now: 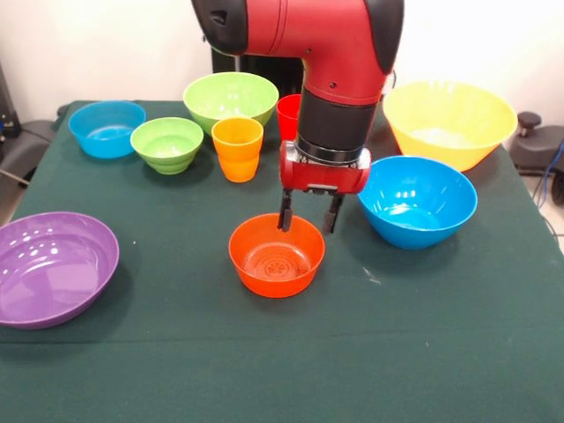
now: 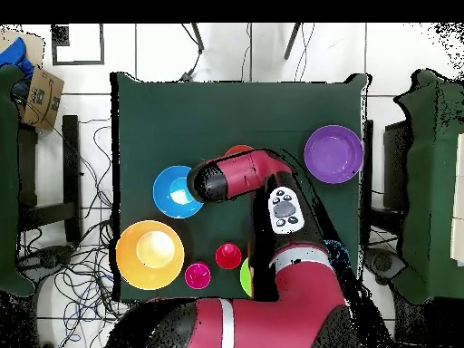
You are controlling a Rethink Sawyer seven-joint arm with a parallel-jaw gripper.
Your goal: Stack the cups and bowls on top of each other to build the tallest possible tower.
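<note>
My gripper is open and empty, its fingertips down at the far rim of the small orange bowl, which stands alone mid-table. The overhead view shows only a sliver of this bowl past my arm. The yellow-orange cup stands upright behind it. The red cup is partly hidden by my arm. The small green bowl sits left of the yellow-orange cup. The pink cup shows only in the overhead view, next to the red cup. Nothing is stacked.
A large green bowl sits behind the yellow-orange cup, and a small blue bowl at the far left. A large blue bowl is right of my gripper, a large yellow bowl behind it. A wide purple bowl sits near left.
</note>
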